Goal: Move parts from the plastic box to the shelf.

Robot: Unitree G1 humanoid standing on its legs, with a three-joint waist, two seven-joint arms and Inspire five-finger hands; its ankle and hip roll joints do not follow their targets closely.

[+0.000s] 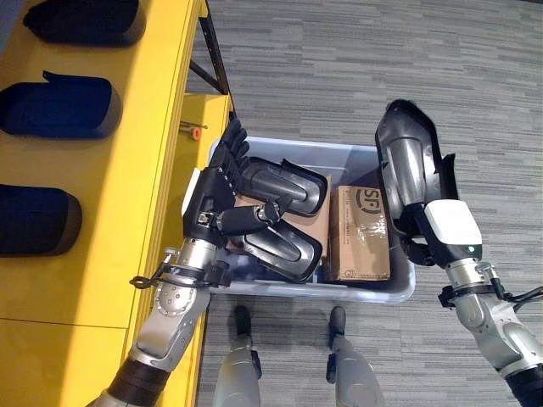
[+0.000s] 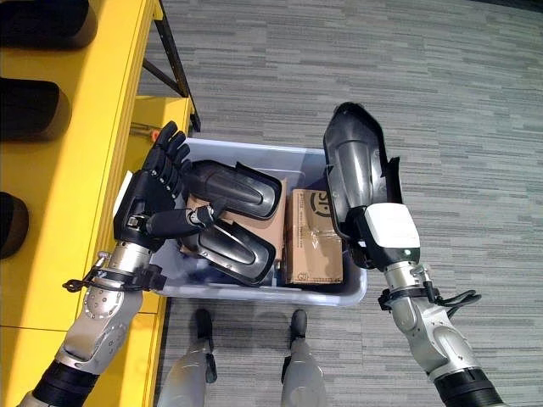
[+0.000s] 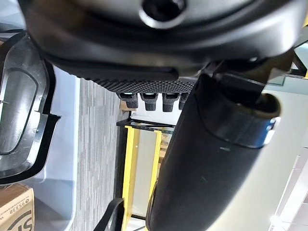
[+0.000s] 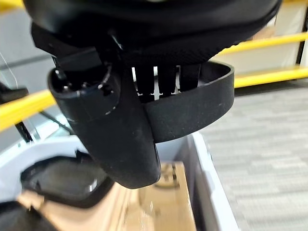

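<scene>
Two parts are lying across the box [image 1: 399, 292] at its left end, on top of cardboard cartons [image 1: 361, 237]. The left hand [image 1: 219, 191] is hovering over the nearer part [image 1: 284, 246], fingers spread, thumb clear of it and not closing. The right hand [image 2: 377, 233] is holding a third part [image 2: 355, 165] roughly level above the box's right edge, fingers curled round its rim. That grip looks shallow, so the long piece could swing or slip free. Three more parts are sitting on the shelf [image 1: 144, 161], beyond the box's left end.
</scene>
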